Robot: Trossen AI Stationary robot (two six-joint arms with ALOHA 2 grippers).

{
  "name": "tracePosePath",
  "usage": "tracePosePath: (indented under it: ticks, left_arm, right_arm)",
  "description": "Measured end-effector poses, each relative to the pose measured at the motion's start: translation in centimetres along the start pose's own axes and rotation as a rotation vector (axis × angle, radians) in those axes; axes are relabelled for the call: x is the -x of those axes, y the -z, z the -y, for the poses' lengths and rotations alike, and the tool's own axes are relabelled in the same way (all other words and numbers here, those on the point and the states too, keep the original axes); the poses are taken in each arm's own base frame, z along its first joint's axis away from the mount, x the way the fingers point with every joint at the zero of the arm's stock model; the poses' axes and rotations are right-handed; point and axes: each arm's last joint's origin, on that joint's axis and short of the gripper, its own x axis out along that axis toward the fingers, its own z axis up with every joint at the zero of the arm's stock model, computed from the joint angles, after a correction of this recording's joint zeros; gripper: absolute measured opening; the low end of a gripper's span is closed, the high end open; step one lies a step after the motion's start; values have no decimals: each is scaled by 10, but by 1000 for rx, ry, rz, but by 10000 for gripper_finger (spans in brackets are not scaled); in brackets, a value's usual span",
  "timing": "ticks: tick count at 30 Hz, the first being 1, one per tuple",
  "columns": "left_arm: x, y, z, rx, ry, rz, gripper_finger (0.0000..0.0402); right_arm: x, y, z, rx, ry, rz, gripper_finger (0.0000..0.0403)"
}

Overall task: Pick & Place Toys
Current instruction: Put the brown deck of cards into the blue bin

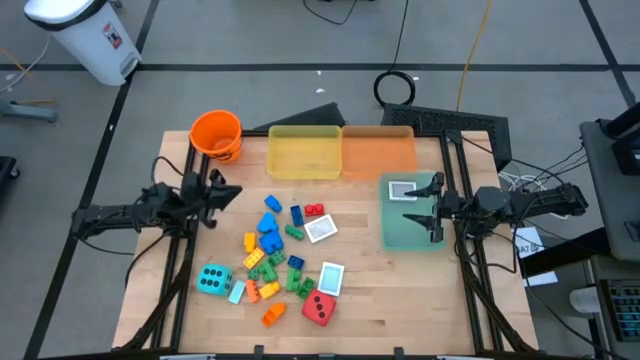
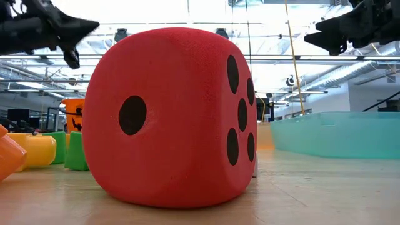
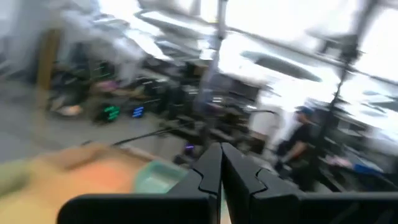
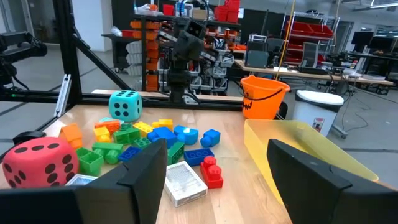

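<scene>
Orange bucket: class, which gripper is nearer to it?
Left. The left gripper hangs right beside the orange bucket; the right gripper is far across, over the green tray.

A wooden table (image 1: 400, 290) is holding everything. An orange bucket (image 1: 216, 135) is standing at its back left corner. Beside the bucket, a yellow tray (image 1: 304, 152) and an orange tray (image 1: 379, 150) are lying side by side along the back edge. A green tray (image 1: 400, 232) is lying on the right side. A heap of small bricks (image 1: 270, 255) is sitting in the middle. A cyan die (image 1: 212, 280) is sitting to the left of the heap, and a red die (image 1: 319, 308) is sitting near the front. Two white cards (image 1: 321, 229) are lying flat by the bricks.
</scene>
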Motion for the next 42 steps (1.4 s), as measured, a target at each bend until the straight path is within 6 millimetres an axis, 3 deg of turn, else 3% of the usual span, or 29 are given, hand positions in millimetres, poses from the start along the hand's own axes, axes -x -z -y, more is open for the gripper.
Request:
tracePosePath:
  ticks: [5,12,16,18,23,30,35,42]
  left_arm:
    - [-5,7,-4,76,-70,-46,91]
    - [-17,7,-3,134,-76,-29,274]
    - [-37,-6,6,158,-48,-58,366]
    - [-55,-15,13,150,-32,-131,390]
    - [-126,-29,38,40,-69,-436,373]
    - [-218,15,56,-143,-161,-958,344]
    - [-248,70,43,-179,-266,-1239,344]
    - [-255,125,26,-176,-331,-1391,347]
  right_arm:
    - [0,0,0,4,1,-3,247]
    - [0,0,0,7,2,-2,247]
    - [0,0,0,7,2,-3,247]
    - [0,0,0,7,3,-3,247]
    - [0,0,0,7,3,-3,247]
    - [-1,-1,0,4,4,9,247]
    - [-2,-1,-1,5,1,4,247]
    - [-5,2,-2,13,-1,-21,247]
